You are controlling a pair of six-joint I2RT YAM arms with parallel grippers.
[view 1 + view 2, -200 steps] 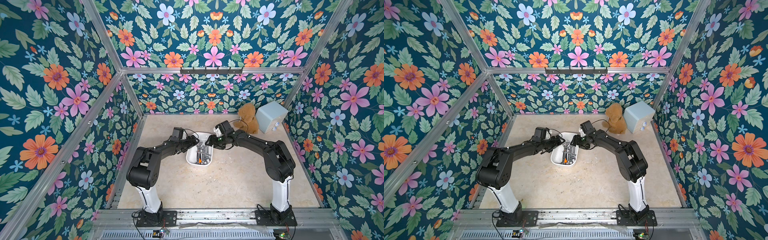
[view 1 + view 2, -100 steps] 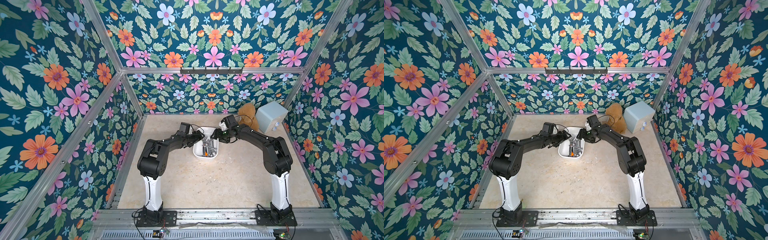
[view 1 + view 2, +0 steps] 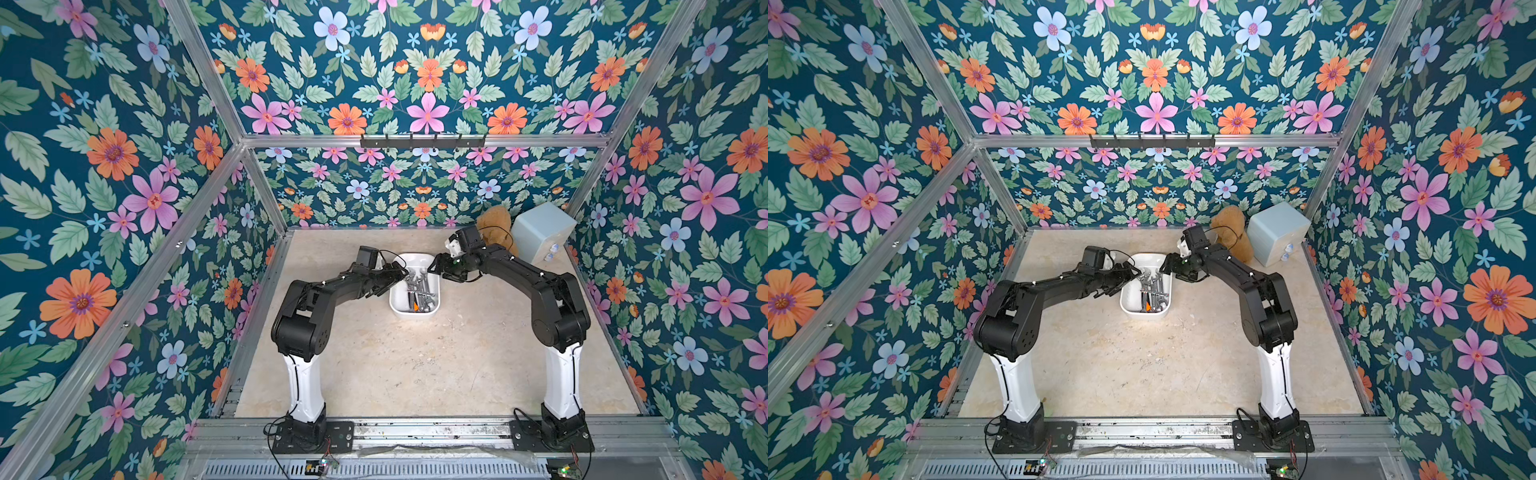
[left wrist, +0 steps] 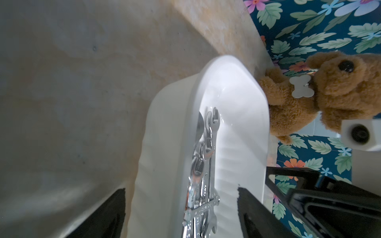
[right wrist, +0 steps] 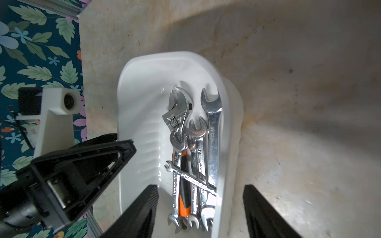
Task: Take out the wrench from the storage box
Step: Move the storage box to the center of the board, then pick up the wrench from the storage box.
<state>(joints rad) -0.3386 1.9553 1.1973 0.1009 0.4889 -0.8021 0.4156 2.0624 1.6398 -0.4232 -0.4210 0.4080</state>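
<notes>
1. Starting nearest the arm bases: the storage box [image 3: 415, 314] sits on the table [image 3: 415, 374] between the two arms. Its long axis runs from the bases toward the back wall.
2. The wrenches [image 5: 195, 164] lie inside it, bundled lengthwise along that same axis and crowded toward the long wall on the right arm's side. The adjustable wrench [image 5: 178, 111] has its orange grip [image 5: 184, 206] at the near end and its head at the far end. One small wrench [image 5: 191, 179] lies crosswise on top of the bundle.
3. The left gripper [image 4: 181, 188] stands at the box's left long wall, over the far half. Its fingers [image 4: 115, 216] are spread wide and hold nothing. One is outside the wall, the other over the interior.
4. The right gripper [image 5: 200, 186] stands at the opposite long wall, also over the far half. Its fingers [image 5: 261, 216] are likewise spread and empty, one outside the wall and one over the interior. The bundle lies between them, just inside that wall.
5. Judgement: the right gripper is the nearer to the bundle. Its fingers part across the box's width, square to the wrench shanks, which suits closing on a shank. It would need to come inward off the wall and down. The crosswise wrench is the easiest first pick and may shift if a lower one is pulled.
6. Farthest back, a plush toy [image 3: 494, 226] and a pale blue box [image 3: 542, 232] stand near the right rear corner, apart from the storage box.
</notes>
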